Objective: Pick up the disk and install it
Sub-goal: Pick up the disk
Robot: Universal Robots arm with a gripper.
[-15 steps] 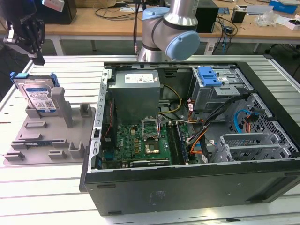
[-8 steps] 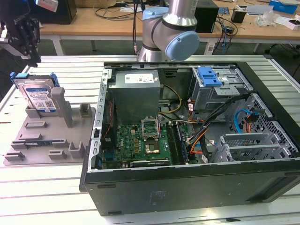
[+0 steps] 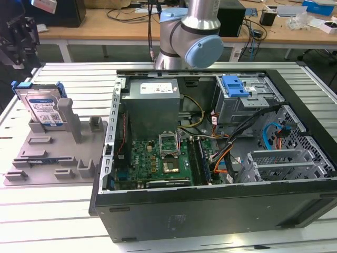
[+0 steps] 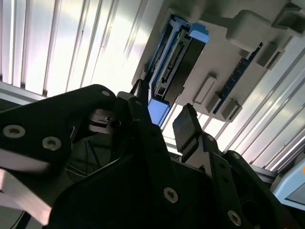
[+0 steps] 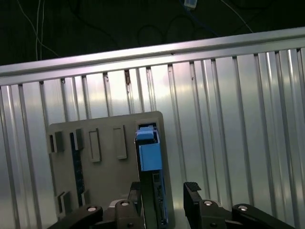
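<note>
Exterior view gave you the disk (image 3: 45,108) standing upright in the grey holder (image 3: 52,153) beside the computer case (image 3: 221,200). Both wrist views added the gripper (image 5: 164,191) — jaws apart, empty, close to the disk's edge.

In the exterior view, the disk (image 3: 45,108) stands on edge in the grey fixture (image 3: 37,158), with open air above it at 12 o'clock. A tall grey post (image 3: 67,113) crowds it at 3 o'clock, and farther that way rises the computer case wall (image 3: 113,132). Toward 9 o'clock the ribbed tabletop (image 3: 52,211) lies bare. The hand (image 5: 164,190) hangs with its fingers spread.
</note>
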